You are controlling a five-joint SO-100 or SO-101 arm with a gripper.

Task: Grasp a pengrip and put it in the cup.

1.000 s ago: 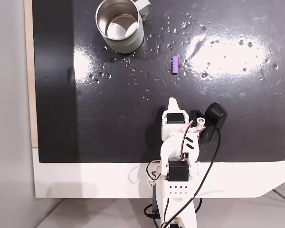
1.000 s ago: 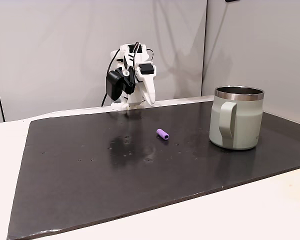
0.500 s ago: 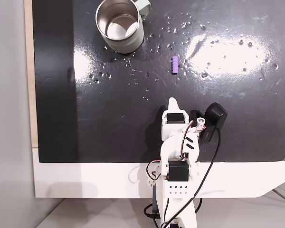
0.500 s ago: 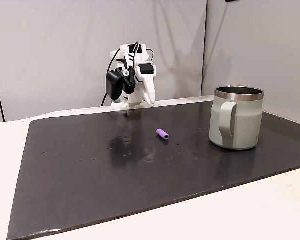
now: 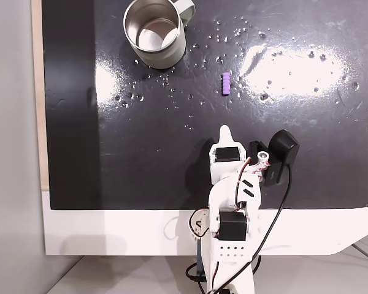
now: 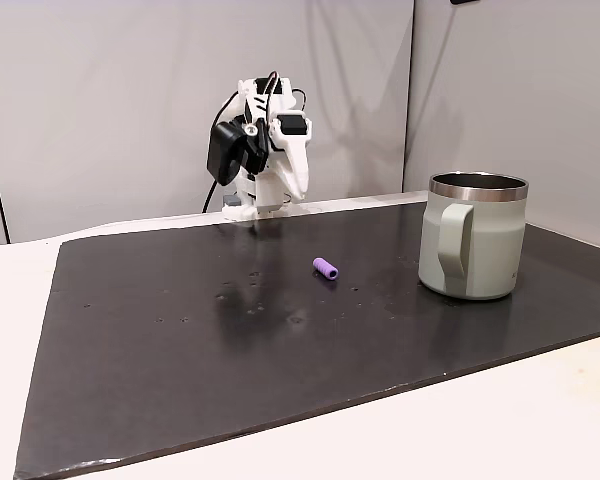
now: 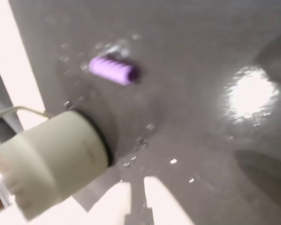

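Gripper (image 5: pixel 225 131) nr the mat's (image 5: pixel 141 147) arm-side edge, fingers (image 7: pixel 117 199) fully shut, holding nothing. Pengrip (image 5: pixel 226 84) lies flat on the mat mid-way — well apart from gripper and cup (image 5: pixel 154 32). Cup upright at far corner.

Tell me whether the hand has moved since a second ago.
Yes. In a fixed view the hand has risen and tilted forward over the black mat; the pengrip stays put.

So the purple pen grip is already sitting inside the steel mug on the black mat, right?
Not quite. The pen grip lies on the black mat, apart from the mug, whose steel inside looks empty in the fixed view from above. The mug does stand on the mat.
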